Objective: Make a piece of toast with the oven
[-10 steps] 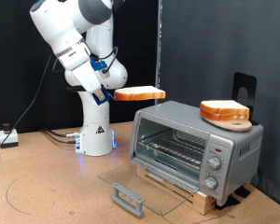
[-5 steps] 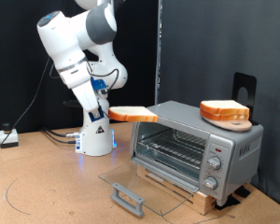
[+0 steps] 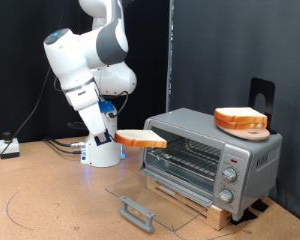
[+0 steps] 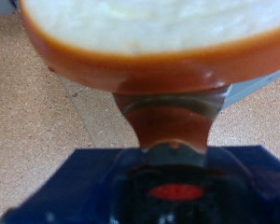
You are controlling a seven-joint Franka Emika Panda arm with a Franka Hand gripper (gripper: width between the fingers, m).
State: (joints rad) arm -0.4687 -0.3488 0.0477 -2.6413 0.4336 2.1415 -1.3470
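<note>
The toast [image 3: 141,139] [image 3: 118,137], lying flat on a spatula held in the gripper, had been lowered from above the oven [image 3: 210,156] to just before its open door [image 3: 150,196], level with the rack.

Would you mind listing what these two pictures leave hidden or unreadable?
- Gripper, exterior view: too small to tell how the fingers sit on the spatula.
- Piece of toast, wrist view: cut off by the picture's edges and blurred; it hides most of the oven.
- Oven knobs, exterior view: markings too small to read.
</note>
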